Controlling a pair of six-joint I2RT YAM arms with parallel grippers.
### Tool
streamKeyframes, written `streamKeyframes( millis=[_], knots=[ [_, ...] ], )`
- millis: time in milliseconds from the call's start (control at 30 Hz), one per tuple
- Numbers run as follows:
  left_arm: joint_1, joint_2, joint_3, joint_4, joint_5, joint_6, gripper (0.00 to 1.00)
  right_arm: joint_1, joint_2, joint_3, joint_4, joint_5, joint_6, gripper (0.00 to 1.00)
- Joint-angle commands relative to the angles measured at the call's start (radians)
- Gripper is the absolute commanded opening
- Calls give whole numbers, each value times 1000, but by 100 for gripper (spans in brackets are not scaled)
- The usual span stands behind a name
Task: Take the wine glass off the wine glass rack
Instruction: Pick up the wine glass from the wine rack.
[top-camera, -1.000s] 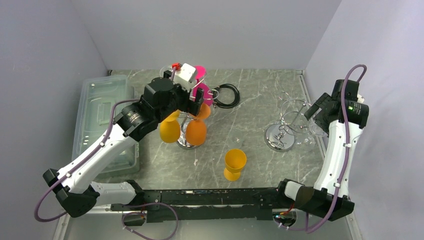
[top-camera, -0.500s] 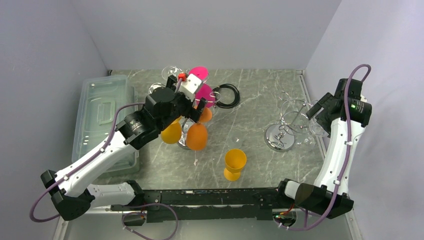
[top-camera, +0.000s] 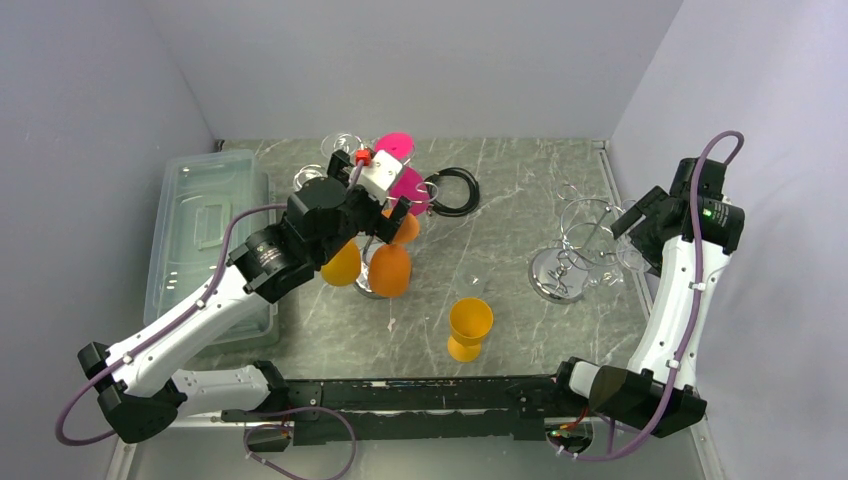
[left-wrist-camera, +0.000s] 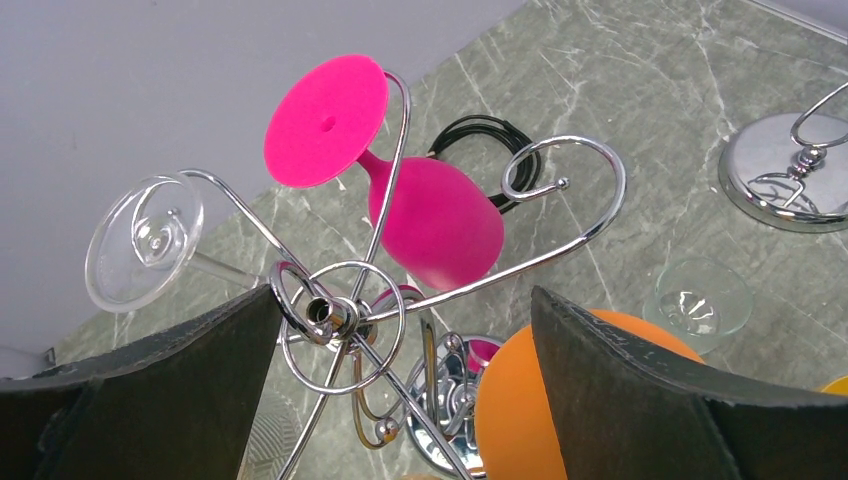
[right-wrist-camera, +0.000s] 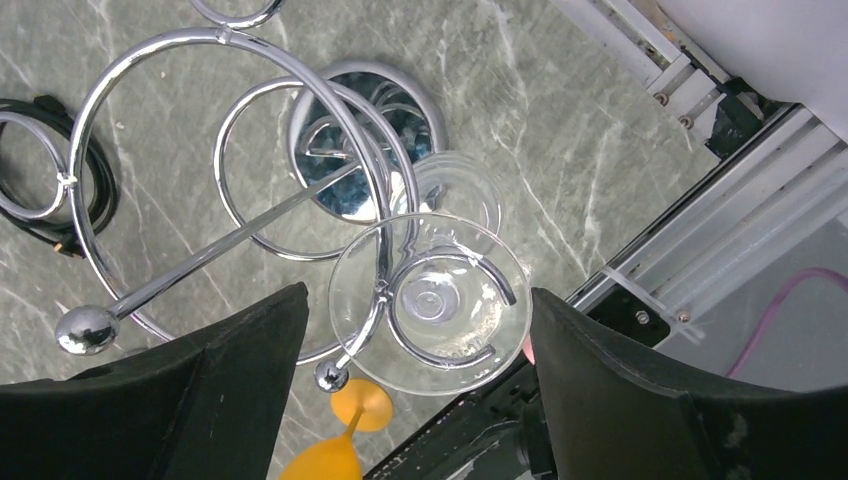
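Note:
The wine glass rack, chrome with curled arms, stands left of centre. From it hang a pink glass, two orange glasses and a clear glass. My left gripper hovers open over the rack's hub, holding nothing. At the right, my right gripper is open around the foot of a clear glass that hangs on a smaller ring stand. Its fingers sit close to the foot's rim.
An orange glass stands upright near the table's front. A black cable coil lies behind the rack. A clear plastic box is at the left. The table's metal rail runs close to the right stand.
The left gripper has turned a little over the rack and the orange glasses have swung slightly. The right gripper's fingers have narrowed a little around the clear glass's foot.

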Motion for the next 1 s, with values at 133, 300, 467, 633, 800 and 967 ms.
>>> streamKeyframes(
  millis=[133,300,467,633,800,967],
  knots=[
    [-18,-12,-9,-11,-19,55,99,-6,-17,-7,20,-21,23,78],
    [-18,-12,1,-11,-29,55,99,-7,-19,-20,16,-14,16,80],
    [-18,-7,13,-13,-36,59,99,-8,-21,-35,20,-19,10,80],
    [-18,-7,12,-13,-37,58,99,-7,-19,-45,29,-22,11,74],
    [-19,-8,12,-13,-38,59,99,-8,-18,-34,29,-21,12,64],
    [-18,-11,15,-14,-37,59,99,-9,-17,-5,18,-22,12,51]
  ],
)
